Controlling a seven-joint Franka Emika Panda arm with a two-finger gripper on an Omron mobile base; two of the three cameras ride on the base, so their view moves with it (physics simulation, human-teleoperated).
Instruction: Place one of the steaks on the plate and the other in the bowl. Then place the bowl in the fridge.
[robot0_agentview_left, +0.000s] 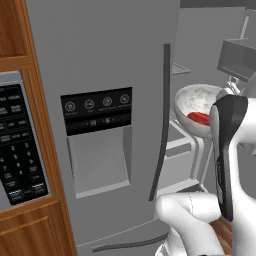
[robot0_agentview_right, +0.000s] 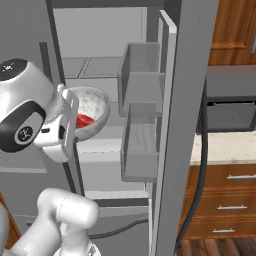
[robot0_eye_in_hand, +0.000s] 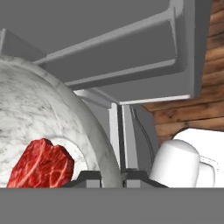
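Bowl held at the open fridge

The tool (robot0_eye_in_hand: 113, 175), narrowed on the rim of the bowl (robot0_agentview_right: 92, 111) carrying a steak (robot0_eye_in_hand: 41, 164), has the fridge (robot0_agentview_left: 110, 55) shelves straight ahead.

Fridge (robot0_agentview_right: 172, 125) right door swung open, edge-on, door bins (robot0_agentview_right: 142, 120) facing inward. Bowl (robot0_agentview_right: 92, 112) held tilted inside the compartment, above a shelf; red steak (robot0_agentview_right: 84, 120) lies in it. Arm's white wrist covers the bowl's left side. Wooden drawers (robot0_agentview_right: 225, 197) at right.
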